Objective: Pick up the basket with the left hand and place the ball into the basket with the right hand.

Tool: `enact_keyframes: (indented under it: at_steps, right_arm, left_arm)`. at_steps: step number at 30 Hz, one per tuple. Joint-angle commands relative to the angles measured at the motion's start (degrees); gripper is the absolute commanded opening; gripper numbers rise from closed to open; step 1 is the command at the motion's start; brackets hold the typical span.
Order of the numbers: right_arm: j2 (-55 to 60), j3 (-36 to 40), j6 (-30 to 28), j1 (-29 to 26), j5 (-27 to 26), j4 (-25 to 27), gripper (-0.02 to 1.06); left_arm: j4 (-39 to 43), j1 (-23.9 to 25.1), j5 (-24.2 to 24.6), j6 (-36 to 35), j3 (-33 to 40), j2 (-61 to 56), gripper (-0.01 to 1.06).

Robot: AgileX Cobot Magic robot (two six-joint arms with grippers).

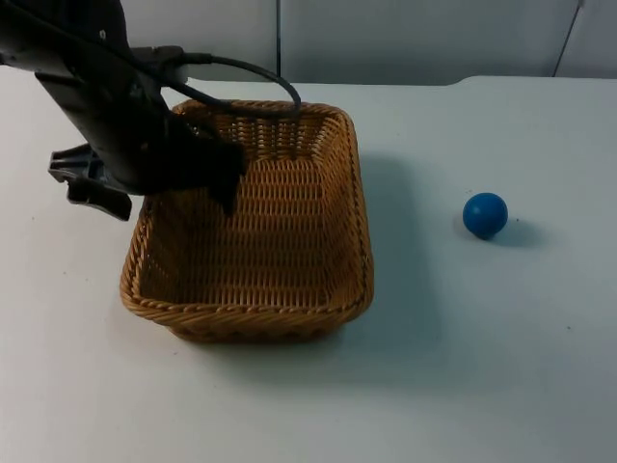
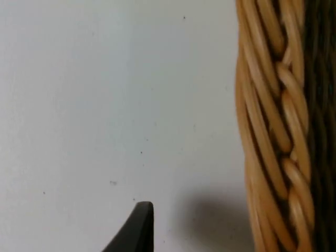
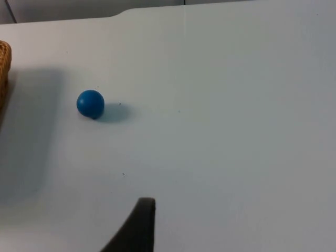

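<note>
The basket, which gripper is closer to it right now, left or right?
Left. The left gripper is at the basket's left rim. The right gripper waits off to the side, over bare table beyond the blue ball.

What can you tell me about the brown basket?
The rectangular brown woven wicker basket is open-topped, with sloping sides and a thick braided rim, seen close up in the left wrist view. It is empty and casts a wide shadow on the white table top. The left pincer is at its left rim, one finger reaching inside. The small blue ball lies apart on the table, to the picture's right, not touching it.
</note>
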Motion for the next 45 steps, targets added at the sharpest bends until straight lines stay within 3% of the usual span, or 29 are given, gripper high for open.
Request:
enact_keyframes:
  at_steps: [1, 2, 4, 5, 6, 9, 10, 12, 20, 24, 34, 40, 43, 45]
  right_arm:
    - [0.2, 0.5, 0.1, -0.4, -0.4, -0.3, 1.04]
    - [0.2, 0.5, 0.1, -0.4, -0.4, -0.3, 1.04]
    - [0.2, 0.5, 0.1, -0.4, -0.4, -0.3, 1.04]
    - [0.2, 0.5, 0.1, -0.4, -0.4, -0.3, 1.04]
    - [0.2, 0.5, 0.1, -0.4, -0.4, -0.3, 1.04]
    - [0.2, 0.5, 0.1, -0.4, -0.4, -0.3, 1.04]
    - [0.2, 0.5, 0.1, -0.4, -0.4, -0.3, 1.04]
    - [0.2, 0.5, 0.1, -0.4, -0.4, -0.3, 1.04]
    - [0.2, 0.5, 0.1, -0.4, -0.4, -0.3, 1.04]
    - [0.2, 0.5, 0.1, -0.4, -0.4, -0.3, 1.04]
    - [0.2, 0.5, 1.1, -0.4, -0.4, -0.9, 1.04]
    - [0.2, 0.5, 1.1, -0.4, -0.4, -0.9, 1.04]
    - [0.2, 0.5, 1.1, -0.4, -0.4, -0.9, 1.04]
    - [0.2, 0.5, 1.1, -0.4, -0.4, -0.9, 1.04]
  left_arm:
    - [-0.5, -0.5, 1.0, -0.7, -1.5, 0.3, 0.98]
    - [-0.5, -0.5, 1.9, -0.7, -2.2, 0.8, 0.92]
    - [-0.4, -0.5, 3.2, -1.5, -3.3, 1.4, 0.68]
    - [-0.4, -0.5, 3.2, -1.5, -3.3, 1.4, 0.68]
    - [-0.4, -0.5, 3.4, -3.1, -3.8, 1.8, 0.49]
    - [0.0, -0.5, 3.5, -6.8, -3.9, 2.0, 0.15]
    - [0.0, -0.5, 3.5, -6.8, -3.9, 2.0, 0.15]
    - [0.9, -0.5, 3.7, -8.7, -3.9, 2.0, 0.0]
    - [0.4, -0.5, 7.1, -9.6, -3.9, 1.7, 0.0]
    - [-0.2, -0.5, 11.1, -7.2, -3.9, -1.8, 0.0]
    - [-2.2, -0.2, 12.7, -3.0, -3.9, -12.9, 0.0]
    - [-8.3, 0.9, 12.1, -1.9, -3.9, -17.5, 0.0]
    - [-21.4, 4.1, 15.0, 8.1, -3.9, -17.8, 0.0]
    - [-25.2, 5.1, 15.8, 11.2, -3.9, -17.8, 0.0]
